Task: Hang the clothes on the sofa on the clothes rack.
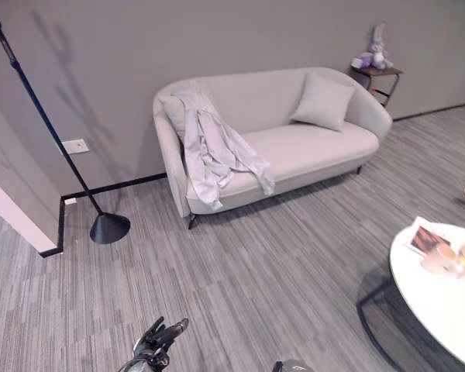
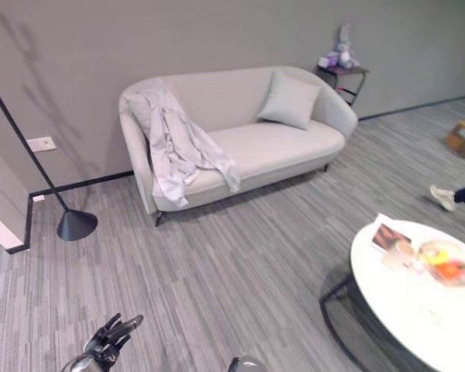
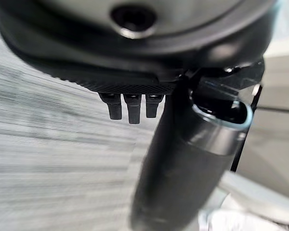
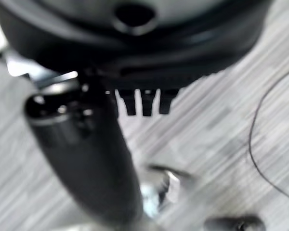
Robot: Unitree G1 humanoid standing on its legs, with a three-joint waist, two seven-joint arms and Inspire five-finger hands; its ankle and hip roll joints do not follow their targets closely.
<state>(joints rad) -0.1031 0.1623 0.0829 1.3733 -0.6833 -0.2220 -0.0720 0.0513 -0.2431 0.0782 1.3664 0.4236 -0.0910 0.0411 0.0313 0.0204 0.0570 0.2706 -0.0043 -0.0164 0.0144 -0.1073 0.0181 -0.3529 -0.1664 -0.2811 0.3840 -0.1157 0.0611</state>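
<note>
A pale grey garment (image 1: 213, 151) lies draped over the left end of a light two-seat sofa (image 1: 310, 147), hanging from the backrest down across the seat's front edge. The sofa stands against the far wall, a few steps away across the carpet. My left hand (image 1: 159, 341) shows at the bottom edge, far short of the sofa, with relaxed fingers (image 3: 127, 106) and nothing in it. In its wrist view my right hand (image 4: 86, 159) hangs over the carpet with straight fingers (image 4: 147, 103), also holding nothing.
A slanted black pole on a cone-shaped base (image 1: 108, 227) stands left of the sofa by a wall corner. A round white table (image 1: 442, 310) with a booklet and cups is at the near right. A cushion (image 1: 322, 101), a side table (image 1: 376, 74) and a person's shoe (image 2: 443, 196) are further back.
</note>
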